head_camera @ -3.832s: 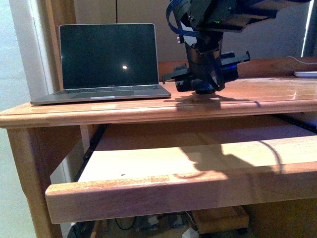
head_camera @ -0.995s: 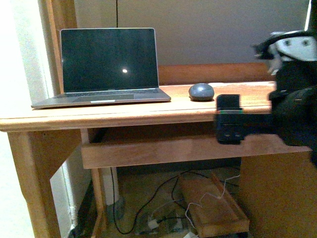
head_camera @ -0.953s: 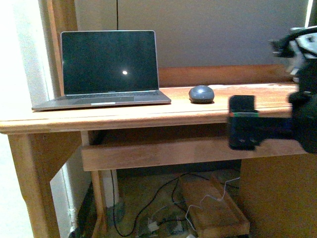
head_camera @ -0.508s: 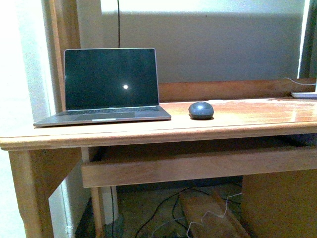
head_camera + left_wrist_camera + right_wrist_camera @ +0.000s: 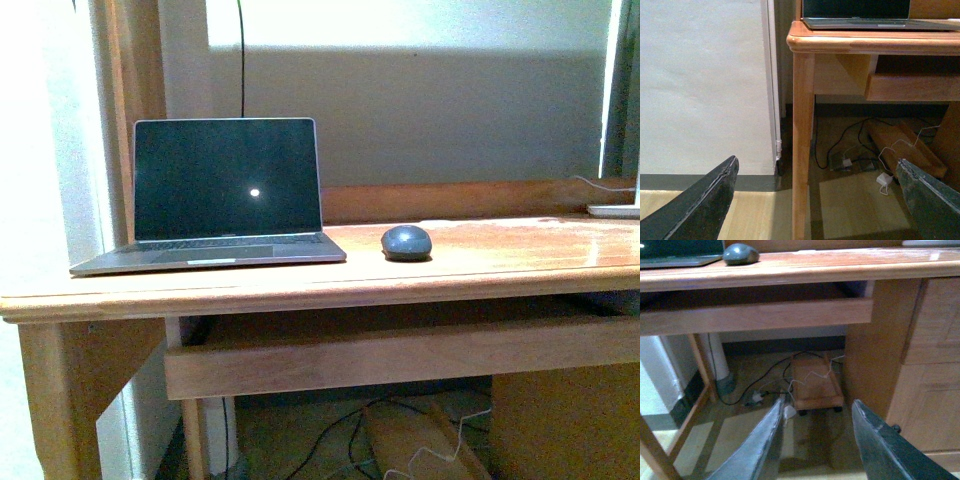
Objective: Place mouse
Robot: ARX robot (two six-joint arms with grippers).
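The dark grey mouse (image 5: 406, 242) rests on the wooden desk top (image 5: 480, 265), just right of the open laptop (image 5: 225, 195). Neither arm shows in the front view. The right wrist view catches the mouse (image 5: 741, 254) on the desk, far above my right gripper (image 5: 816, 420), which hangs open and low near the floor, holding nothing. My left gripper (image 5: 817, 177) is open too, fingers wide apart, low by the desk's leg (image 5: 803, 150), with the laptop's front edge (image 5: 880, 22) high above it.
A keyboard drawer (image 5: 400, 355) sits pushed in under the desk top. Below lie cables (image 5: 765, 385) and a small wooden cart (image 5: 815, 382) on wheels. A drawer cabinet (image 5: 930, 360) closes off the desk's right side. A white item (image 5: 615, 210) lies at the desk's far right.
The right arm, over the mouse 3.8 s ago, has left the front view. The pulled-out drawer is pushed in. The mouse lies free on the desk.
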